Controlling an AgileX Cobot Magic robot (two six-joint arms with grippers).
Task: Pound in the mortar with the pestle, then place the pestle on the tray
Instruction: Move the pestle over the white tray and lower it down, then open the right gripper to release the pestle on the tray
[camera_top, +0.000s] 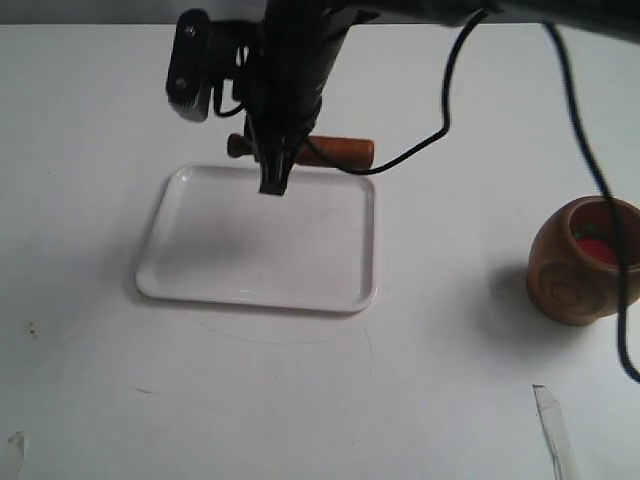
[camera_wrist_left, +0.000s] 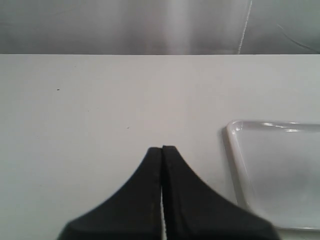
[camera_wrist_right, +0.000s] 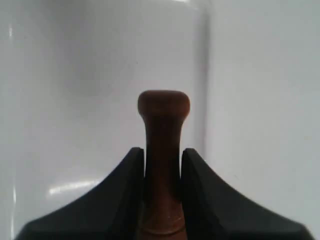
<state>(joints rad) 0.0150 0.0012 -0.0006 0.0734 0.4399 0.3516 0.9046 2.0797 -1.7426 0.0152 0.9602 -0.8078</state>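
The white tray (camera_top: 200, 270) lies left of the table's middle. My right gripper (camera_top: 275, 185) reaches across over the tray's far edge and is shut on the thin neck of the reddish-brown pestle (camera_top: 340, 152), which lies level. In the right wrist view the pestle (camera_wrist_right: 163, 130) sits clamped in the right gripper (camera_wrist_right: 163, 152), its knob over the tray (camera_wrist_right: 75, 75) near the rim. The brown mortar (camera_top: 580, 265), red inside, stands far right. My left gripper (camera_wrist_left: 162, 147) is shut on nothing, high over the table beside the tray's rim (camera_wrist_left: 235, 165).
Black cables (camera_top: 590, 150) hang from the right arm across the space between tray and mortar. A clear strip (camera_top: 550, 420) lies on the table near the front right. A faint drawn outline (camera_top: 280, 340) runs along the tray's front.
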